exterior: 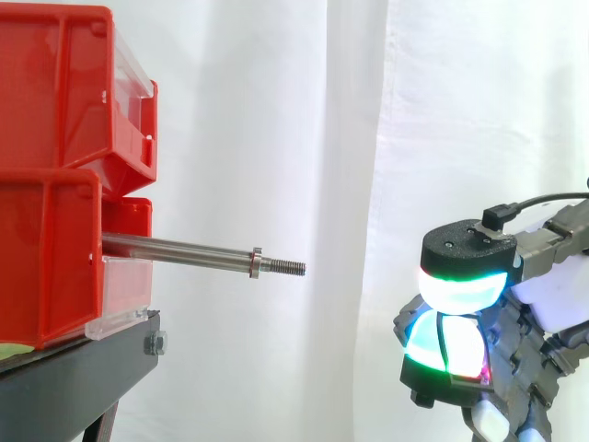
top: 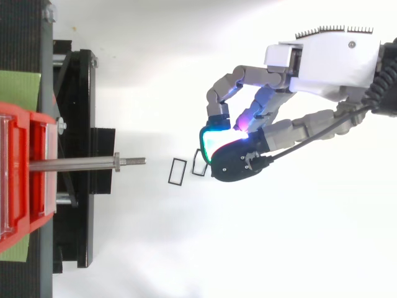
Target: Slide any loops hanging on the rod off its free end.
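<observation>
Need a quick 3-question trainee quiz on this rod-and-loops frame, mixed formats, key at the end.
1. True or false: a loop hangs on the rod.
2. How many black rectangular loops appear in the top view? A) one B) two C) four
3. Fill in: in the top view, the loops sit between the rod's free end and the ____.

Key: 1 false; 2 B; 3 hand.

Bright, even light; white glare around the hand (top: 310,62), soft fold shadows on the curtain (exterior: 354,138) behind it.
</observation>
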Motion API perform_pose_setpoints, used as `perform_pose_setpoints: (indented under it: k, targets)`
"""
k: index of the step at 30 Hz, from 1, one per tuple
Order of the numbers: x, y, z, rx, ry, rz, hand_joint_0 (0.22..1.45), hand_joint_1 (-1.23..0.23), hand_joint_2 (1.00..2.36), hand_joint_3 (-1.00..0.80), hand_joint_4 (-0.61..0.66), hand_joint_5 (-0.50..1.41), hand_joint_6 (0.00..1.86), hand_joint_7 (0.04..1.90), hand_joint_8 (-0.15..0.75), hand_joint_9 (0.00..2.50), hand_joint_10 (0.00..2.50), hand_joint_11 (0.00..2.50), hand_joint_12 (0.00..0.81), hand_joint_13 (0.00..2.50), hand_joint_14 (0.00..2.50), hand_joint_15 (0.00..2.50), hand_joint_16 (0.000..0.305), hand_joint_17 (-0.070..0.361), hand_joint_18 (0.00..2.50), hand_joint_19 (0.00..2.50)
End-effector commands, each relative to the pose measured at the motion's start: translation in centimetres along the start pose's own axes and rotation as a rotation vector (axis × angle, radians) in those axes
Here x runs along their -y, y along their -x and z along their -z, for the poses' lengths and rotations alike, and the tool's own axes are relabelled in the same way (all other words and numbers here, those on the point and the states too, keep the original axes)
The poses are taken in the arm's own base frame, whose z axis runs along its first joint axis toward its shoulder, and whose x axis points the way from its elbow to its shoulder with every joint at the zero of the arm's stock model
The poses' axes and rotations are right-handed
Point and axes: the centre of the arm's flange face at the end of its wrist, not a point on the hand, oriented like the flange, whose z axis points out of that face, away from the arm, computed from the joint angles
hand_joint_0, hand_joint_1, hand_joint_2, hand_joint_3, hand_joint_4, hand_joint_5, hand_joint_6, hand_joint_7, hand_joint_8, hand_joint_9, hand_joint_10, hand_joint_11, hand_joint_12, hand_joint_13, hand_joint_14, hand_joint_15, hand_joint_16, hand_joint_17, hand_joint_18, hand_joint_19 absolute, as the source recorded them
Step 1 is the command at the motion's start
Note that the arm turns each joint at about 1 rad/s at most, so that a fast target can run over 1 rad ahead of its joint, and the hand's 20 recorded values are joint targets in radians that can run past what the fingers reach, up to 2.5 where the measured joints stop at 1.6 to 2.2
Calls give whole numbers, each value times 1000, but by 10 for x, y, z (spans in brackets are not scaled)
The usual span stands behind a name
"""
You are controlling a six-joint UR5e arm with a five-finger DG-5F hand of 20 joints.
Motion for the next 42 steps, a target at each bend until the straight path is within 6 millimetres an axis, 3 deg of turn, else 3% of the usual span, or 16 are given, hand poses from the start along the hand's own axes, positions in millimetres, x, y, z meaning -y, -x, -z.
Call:
perform_pose_setpoints:
  k: [1,42]
  targets:
    - [4,-1,0,-1,-2,0,606,-785,1019,-143,30,-172,885,1094,296,976,13,378,304,859,7,179,45,101,844,362]
    - [-18,-1,-18,30,194,1,628,-730,1022,-117,-20,-191,916,1089,292,954,13,398,293,865,7,185,43,96,839,359]
